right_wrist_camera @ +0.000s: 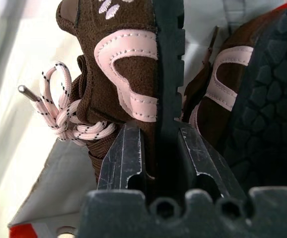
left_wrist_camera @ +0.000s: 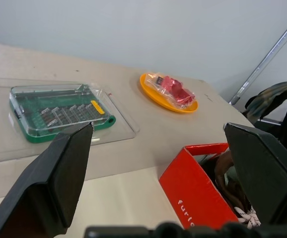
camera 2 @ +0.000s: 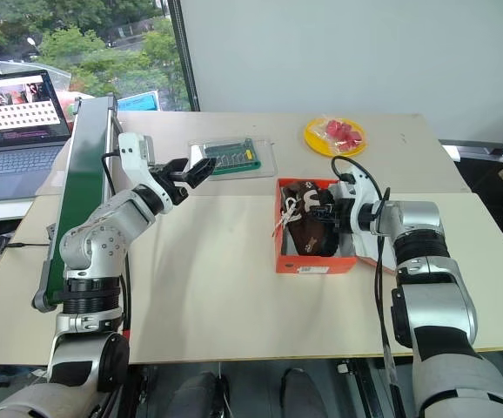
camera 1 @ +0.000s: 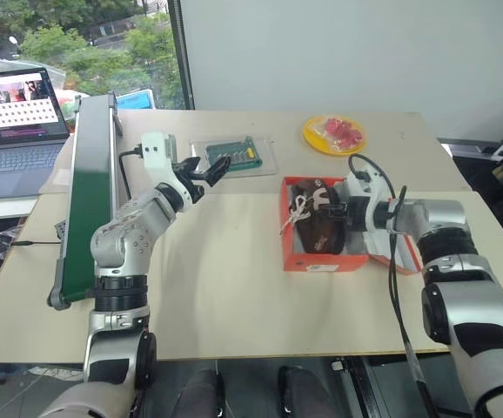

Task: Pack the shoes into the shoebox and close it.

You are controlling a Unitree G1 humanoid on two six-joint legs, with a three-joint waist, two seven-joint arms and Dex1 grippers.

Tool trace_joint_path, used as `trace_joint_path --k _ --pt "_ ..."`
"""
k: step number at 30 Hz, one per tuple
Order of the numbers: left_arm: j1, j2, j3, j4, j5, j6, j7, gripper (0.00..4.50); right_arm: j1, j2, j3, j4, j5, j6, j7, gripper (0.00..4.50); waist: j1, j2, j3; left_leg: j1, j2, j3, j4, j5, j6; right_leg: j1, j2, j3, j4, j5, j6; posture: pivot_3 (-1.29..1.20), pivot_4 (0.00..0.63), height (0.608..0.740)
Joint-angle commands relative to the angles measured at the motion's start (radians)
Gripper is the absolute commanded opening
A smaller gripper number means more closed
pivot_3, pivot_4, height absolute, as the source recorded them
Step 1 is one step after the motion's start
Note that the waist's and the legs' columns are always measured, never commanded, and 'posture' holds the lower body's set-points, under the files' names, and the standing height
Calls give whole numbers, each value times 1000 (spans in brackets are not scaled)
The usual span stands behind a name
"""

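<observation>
The orange-red shoebox (camera 1: 321,261) stands open on the right part of the table, with white paper lining inside. Both dark brown shoes (camera 1: 317,225) with white laces are in it. In the right wrist view one shoe (right_wrist_camera: 128,59) stands on its side, the other shoe (right_wrist_camera: 262,89) beside it with its sole showing. My right gripper (camera 1: 334,212) reaches into the box from the right and is shut on the sole edge of the sideways shoe. My left gripper (camera 1: 210,170) hangs open and empty above the table, left of the box.
A clear tray with a green case of small tool bits lies just behind the left gripper. A yellow plate with red pieces (camera 1: 334,133) sits at the back. A long green conveyor (camera 1: 90,192) and a laptop (camera 1: 16,131) stand on the left.
</observation>
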Motion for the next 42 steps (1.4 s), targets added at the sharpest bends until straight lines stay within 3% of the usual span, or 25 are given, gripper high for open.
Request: trace_joint_path --k 1,7,17,27,29,37,39,42 --pt "23 -1 17 -77 -8 -4 24 4500 -31 25 70 80 -116 -81 -28 376 -2 0 0 2 0 0 0 0 0 1 0 0 0 0 0 0 150 740" --pt "70 -22 20 -128 -8 -18 60 4500 -86 80 222 189 -313 -127 -108 376 0 -1 -2 15 0 0 0 -7 10 14 0 0 -1 0 0 0 150 740" --pt "164 -82 -6 -204 22 -63 112 4500 -96 65 500 174 -599 -395 54 376 19 -4 -11 14 -1 -1 0 -7 8 15 -2 -2 -2 0 0 0 150 740" --pt "168 -89 -8 -211 25 -71 130 4500 -61 44 518 166 -654 -517 90 376 31 -4 -14 15 -1 -2 0 -8 9 17 -3 -4 -3 0 0 0 150 740" --pt "164 -87 -10 -210 25 -69 130 4500 -52 55 484 165 -625 -500 90 1344 31 -4 -14 15 -1 -2 0 -8 9 18 -3 -4 -3 0 0 0 150 740" --pt "160 -30 -53 -211 27 -20 78 4500 -91 47 283 38 -449 -229 265 4013 25 -3 -14 12 -1 -2 0 -8 9 14 -2 -4 -4 0 0 0 150 740" --pt "162 4 -80 -211 37 -6 50 4500 -95 22 252 -24 -417 -147 306 4451 24 -1 -12 10 0 -2 -1 -7 9 12 -2 -3 -3 0 0 0 150 740" --pt "157 47 -106 -200 39 12 -1 4500 -90 -18 222 -148 -373 -10 353 4451 22 1 -11 8 -1 -2 -1 -8 9 10 -1 -3 -4 0 0 0 150 740"
